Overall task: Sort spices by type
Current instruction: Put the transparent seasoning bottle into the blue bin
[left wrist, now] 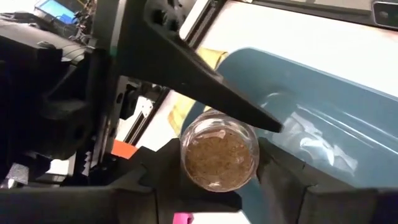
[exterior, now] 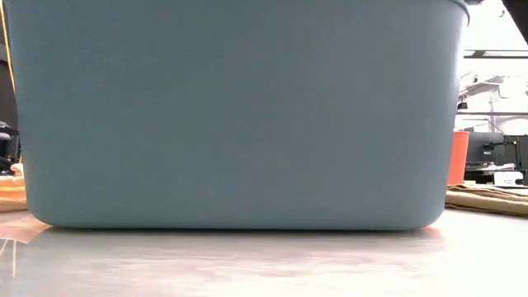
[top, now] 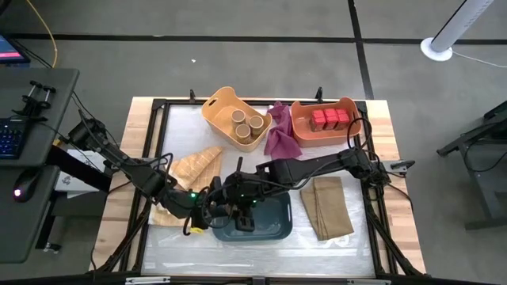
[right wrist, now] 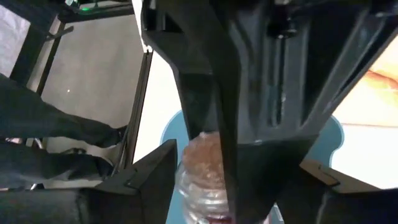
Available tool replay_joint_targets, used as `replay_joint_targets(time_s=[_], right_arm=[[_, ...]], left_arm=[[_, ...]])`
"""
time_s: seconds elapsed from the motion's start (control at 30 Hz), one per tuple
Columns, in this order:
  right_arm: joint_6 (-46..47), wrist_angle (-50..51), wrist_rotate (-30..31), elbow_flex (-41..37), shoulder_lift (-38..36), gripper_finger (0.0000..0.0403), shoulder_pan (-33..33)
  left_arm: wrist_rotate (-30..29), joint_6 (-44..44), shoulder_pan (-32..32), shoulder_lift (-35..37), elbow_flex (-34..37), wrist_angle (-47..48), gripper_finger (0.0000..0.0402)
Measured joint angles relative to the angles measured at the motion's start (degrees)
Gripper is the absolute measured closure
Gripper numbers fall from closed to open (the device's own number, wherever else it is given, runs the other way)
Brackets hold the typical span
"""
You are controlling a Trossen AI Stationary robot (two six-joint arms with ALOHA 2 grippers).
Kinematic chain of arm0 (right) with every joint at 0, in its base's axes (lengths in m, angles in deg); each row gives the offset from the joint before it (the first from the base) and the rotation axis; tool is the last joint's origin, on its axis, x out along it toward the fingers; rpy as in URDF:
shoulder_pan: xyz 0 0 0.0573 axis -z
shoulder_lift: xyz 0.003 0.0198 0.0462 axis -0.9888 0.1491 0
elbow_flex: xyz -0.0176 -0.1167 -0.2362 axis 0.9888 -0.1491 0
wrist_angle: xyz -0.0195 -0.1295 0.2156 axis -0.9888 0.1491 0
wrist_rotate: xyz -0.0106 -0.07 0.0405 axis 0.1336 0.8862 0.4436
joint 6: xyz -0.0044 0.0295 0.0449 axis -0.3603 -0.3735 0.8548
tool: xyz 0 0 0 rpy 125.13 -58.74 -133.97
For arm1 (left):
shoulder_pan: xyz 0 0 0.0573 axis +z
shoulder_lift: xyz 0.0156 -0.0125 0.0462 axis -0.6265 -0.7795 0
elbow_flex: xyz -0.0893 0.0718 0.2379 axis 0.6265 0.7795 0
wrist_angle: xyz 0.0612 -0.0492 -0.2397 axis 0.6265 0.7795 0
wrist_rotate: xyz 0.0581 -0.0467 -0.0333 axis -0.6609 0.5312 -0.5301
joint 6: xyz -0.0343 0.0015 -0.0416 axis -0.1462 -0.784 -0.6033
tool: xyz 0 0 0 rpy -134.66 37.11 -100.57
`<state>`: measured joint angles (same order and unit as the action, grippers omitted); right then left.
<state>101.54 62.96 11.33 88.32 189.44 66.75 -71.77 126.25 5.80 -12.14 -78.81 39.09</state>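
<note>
A tiny clear jar [left wrist: 219, 155] of brown spice hangs over the left end of the blue bin [top: 268, 226], where both grippers meet. My left gripper [left wrist: 217, 163] comes from the table's left and is closing on the jar. My right gripper [right wrist: 236, 171] reaches in from the right, jaws apart around the same jar [right wrist: 198, 167]. One of its fingers [left wrist: 205, 81] lies slanting over the jar. Tan cylinders [top: 247, 124] stand in the yellow basket [top: 215, 107]. Red tins [top: 329, 119] sit in the orange basket [top: 348, 133]. My left gripper has the jar's round glass wall [left wrist: 186, 163] between its two fingers, one on each side. The jar's round end faces the wrist camera. The jar is lifted clear, above the bin. My right gripper: the left finger stands before it; whether it touches the jar I cannot tell.
A magenta cloth [top: 280, 139] lies between the two baskets. Folded tan cloths lie left [top: 195, 166] and right [top: 328, 206] of the bin. The bin's wall [exterior: 239, 115] fills the low view. The table's frame rails [top: 155, 158] border the work area.
</note>
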Motion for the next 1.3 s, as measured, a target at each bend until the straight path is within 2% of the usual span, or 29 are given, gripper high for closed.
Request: replay_joint_targets(time_s=[0.33,0.57,0.9,1.03,1.2,1.3], right_arm=[[2.3,0.8,0.1,0.0,0.0,0.0164,0.0],[2.1,8.0,0.8,0.0,0.1,0.0163,1.0],[0.0,23.7,6.5,0.1,0.1,0.0162,2.0],[0.8,30.4,9.1,0.1,0.1,0.0162,1.3],[2.7,34.2,9.7,0.1,-0.3,0.0162,-1.1],[4.8,35.9,12.7,0.1,-0.8,0.0162,-2.7]], left_arm=[[-0.3,-0.8,0.0,-0.1,0.0,0.4,0.0272],[0.6,-5.5,0.1,-0.3,0.8,6.8,0.0275],[1.9,-21.1,1.3,-0.4,5.6,10.5,0.0278],[3.8,-28.0,3.4,-3.0,5.9,11.7,0.0278],[7.7,-34.2,5.5,-6.5,5.9,11.6,0.0278],[8.3,-37.1,5.7,-7.9,4.9,15.2,0.0277]])
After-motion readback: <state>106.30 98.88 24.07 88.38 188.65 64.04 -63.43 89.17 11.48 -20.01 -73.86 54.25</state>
